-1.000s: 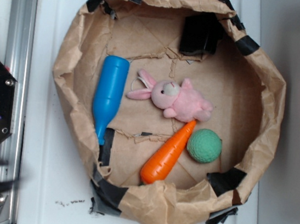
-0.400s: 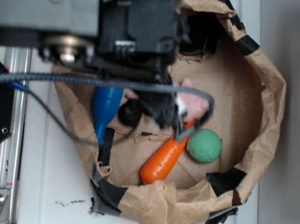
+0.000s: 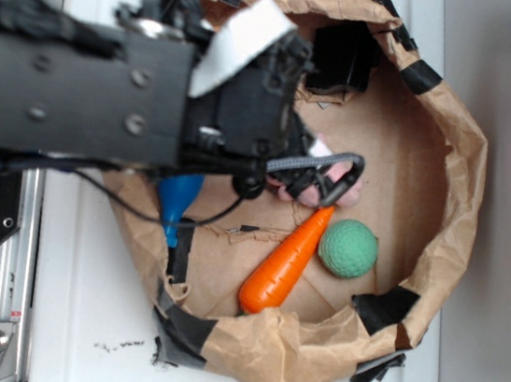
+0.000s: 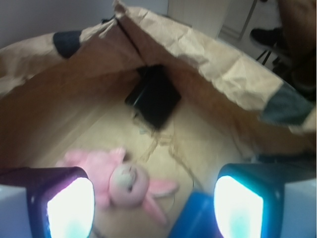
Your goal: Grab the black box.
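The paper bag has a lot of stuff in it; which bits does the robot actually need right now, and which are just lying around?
Part of the job:
- black box, against the bag's far wall
- end effector, jaws apart, nothing between them

Just lying about:
- pink bunny
- blue bottle
- orange carrot
- green ball
- paper bag, which holds everything

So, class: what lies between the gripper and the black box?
In the wrist view, the pink bunny lies just ahead of the open gripper; beyond it only bare brown paper floor stretches to the black box against the bag wall.
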You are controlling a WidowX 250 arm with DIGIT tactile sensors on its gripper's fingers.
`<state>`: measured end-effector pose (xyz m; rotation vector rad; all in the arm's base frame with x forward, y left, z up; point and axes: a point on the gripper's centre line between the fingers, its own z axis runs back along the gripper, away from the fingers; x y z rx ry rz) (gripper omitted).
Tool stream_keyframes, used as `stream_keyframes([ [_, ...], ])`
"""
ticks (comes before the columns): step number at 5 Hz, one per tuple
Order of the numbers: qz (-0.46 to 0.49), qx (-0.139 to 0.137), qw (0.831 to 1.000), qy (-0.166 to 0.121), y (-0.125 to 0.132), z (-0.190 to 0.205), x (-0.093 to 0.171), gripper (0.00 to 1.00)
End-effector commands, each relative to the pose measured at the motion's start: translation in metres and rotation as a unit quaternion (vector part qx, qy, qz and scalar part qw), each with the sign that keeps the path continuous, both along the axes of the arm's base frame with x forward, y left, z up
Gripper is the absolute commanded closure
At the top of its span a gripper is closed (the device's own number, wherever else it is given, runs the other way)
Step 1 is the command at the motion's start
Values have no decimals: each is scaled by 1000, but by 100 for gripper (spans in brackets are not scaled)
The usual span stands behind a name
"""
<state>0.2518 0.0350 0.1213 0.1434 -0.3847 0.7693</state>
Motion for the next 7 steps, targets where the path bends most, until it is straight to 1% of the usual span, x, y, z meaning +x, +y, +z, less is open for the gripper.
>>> stream_keyframes([
  [1,33,-24,999,-20,33,-9,21,0],
  [5,33,-24,999,-20,33,-9,21,0],
  [6,111,-21,993,-24,33,-19,19,0],
  [7,98,-4,995,-30,38,-35,28,0],
])
